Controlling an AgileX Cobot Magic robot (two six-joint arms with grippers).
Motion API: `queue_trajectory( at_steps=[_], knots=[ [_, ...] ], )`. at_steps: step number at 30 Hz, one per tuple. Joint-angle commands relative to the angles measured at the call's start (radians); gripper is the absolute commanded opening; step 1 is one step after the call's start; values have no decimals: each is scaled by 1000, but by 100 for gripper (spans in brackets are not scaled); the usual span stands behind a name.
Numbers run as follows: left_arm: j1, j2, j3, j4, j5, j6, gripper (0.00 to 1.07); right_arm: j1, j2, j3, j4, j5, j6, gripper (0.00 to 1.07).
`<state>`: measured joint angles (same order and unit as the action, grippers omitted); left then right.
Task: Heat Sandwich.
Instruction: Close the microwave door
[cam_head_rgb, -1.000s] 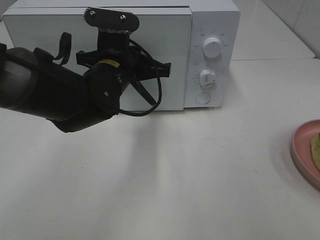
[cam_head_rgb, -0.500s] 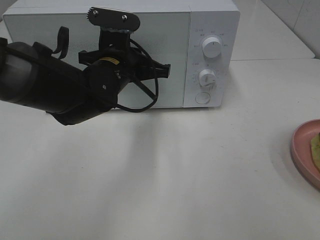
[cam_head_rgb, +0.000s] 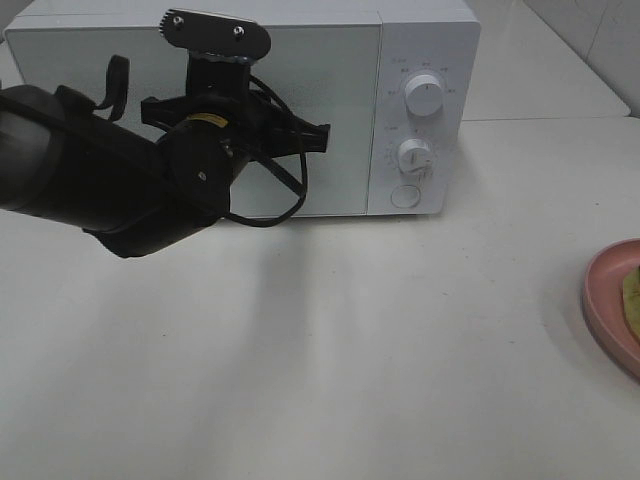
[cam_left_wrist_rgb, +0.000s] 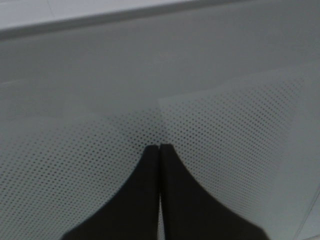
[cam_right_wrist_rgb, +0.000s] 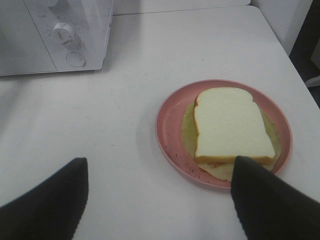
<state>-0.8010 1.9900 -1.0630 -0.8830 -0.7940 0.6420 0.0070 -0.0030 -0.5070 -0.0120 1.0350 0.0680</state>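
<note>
The sandwich (cam_right_wrist_rgb: 230, 125), white bread over a pale yellow-green layer, lies on a round pink plate (cam_right_wrist_rgb: 170, 120); in the exterior high view only a sliver of the sandwich (cam_head_rgb: 632, 300) shows at the right edge. My right gripper (cam_right_wrist_rgb: 160, 161) hovers open over the plate's near side, holding nothing. The white microwave (cam_head_rgb: 440, 60) stands at the back with its door (cam_head_rgb: 340, 90) flush. My left gripper (cam_left_wrist_rgb: 159, 147) is shut and empty, its tips against the door's dotted window (cam_left_wrist_rgb: 225, 125). The black left arm (cam_head_rgb: 120, 190) covers much of the door.
Two dials (cam_head_rgb: 424, 96) (cam_head_rgb: 414, 156) and a round button (cam_head_rgb: 405, 196) sit on the microwave's right panel. The pink plate (cam_head_rgb: 605, 300) lies half cut off by the frame's right edge. White tabletop (cam_head_rgb: 330, 350) stretches between microwave and plate.
My left arm has shifted up and toward the microwave. The door looks to have gone from slightly ajar to flush. The plate and sandwich have not moved.
</note>
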Motion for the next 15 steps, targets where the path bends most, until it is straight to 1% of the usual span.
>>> queue_trajectory(
  at_steps=[1,5,7,9,10,11,12,14,15],
  knots=[
    [-26,-35,26,-13,-16,4,0,-8,-28,2,3,1,-15,76],
    [-70,-85,90,-15,-8,4,0,-8,-28,2,3,1,-15,76],
    [-77,-93,104,-15,2,4,0,-8,-28,2,3,1,-15,76],
    [-86,-132,135,-15,88,4,0,-8,-28,2,3,1,-15,76],
    [-86,-146,142,-15,127,4,0,-8,-28,2,3,1,-15,76],
    [-86,-146,142,-15,127,4,0,-8,-28,2,3,1,-15,76],
    [-86,-158,148,-14,176,4,0,-8,-28,2,3,1,-15,76],
    [-82,-184,155,-14,299,21,22,-8,-28,2,3,1,-15,76],
    [-82,-193,155,-15,346,39,37,-8,-28,2,3,1,-15,76]
  ],
)
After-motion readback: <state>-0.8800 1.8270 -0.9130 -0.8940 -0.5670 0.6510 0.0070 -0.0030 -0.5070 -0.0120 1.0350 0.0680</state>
